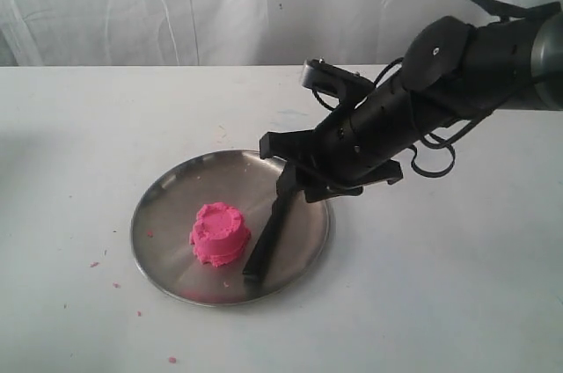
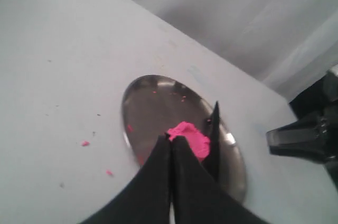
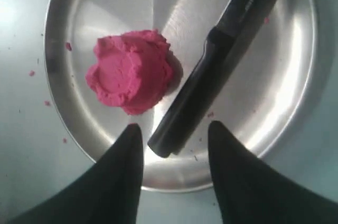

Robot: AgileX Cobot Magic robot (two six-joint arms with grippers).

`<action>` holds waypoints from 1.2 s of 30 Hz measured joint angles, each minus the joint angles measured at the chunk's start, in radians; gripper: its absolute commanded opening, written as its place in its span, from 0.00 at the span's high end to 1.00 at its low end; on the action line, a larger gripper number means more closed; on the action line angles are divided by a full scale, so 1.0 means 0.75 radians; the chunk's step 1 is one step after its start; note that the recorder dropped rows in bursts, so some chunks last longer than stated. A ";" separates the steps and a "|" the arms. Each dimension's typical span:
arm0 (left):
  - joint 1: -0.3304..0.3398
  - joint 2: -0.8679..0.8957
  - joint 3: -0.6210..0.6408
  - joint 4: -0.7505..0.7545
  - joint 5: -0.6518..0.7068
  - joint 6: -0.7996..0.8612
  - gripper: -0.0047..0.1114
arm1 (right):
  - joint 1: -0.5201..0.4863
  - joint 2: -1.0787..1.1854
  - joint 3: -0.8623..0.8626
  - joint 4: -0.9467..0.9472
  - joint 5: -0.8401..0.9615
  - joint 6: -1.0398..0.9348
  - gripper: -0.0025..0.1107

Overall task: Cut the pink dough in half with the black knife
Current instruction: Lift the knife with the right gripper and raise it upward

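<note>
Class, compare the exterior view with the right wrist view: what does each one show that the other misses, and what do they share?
Only the exterior view shows the right arm reaching over the plate and the white backdrop.

Only the right wrist view shows the right gripper open, its fingers either side of the knife's handle end, and pale lettering on the blade.

Both show the whole, uncut pink dough and the black knife lying beside it on the steel plate.
</note>
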 measured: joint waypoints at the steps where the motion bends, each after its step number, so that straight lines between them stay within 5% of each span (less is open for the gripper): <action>1: 0.000 0.000 -0.023 -0.034 0.014 -0.020 0.96 | 0.000 0.000 -0.014 -0.036 0.034 0.026 0.64; 12: 0.000 0.000 -0.285 -0.135 0.236 -0.055 0.96 | 0.174 0.100 -0.222 -0.532 0.262 0.376 0.59; 20: 0.000 -0.003 -0.394 -0.135 0.384 0.051 0.96 | 0.197 0.268 -0.363 -0.533 0.277 0.536 0.57; 36: 0.000 -0.003 -0.404 -0.135 0.407 0.268 0.96 | 0.200 0.430 -0.518 -0.668 0.339 0.696 0.57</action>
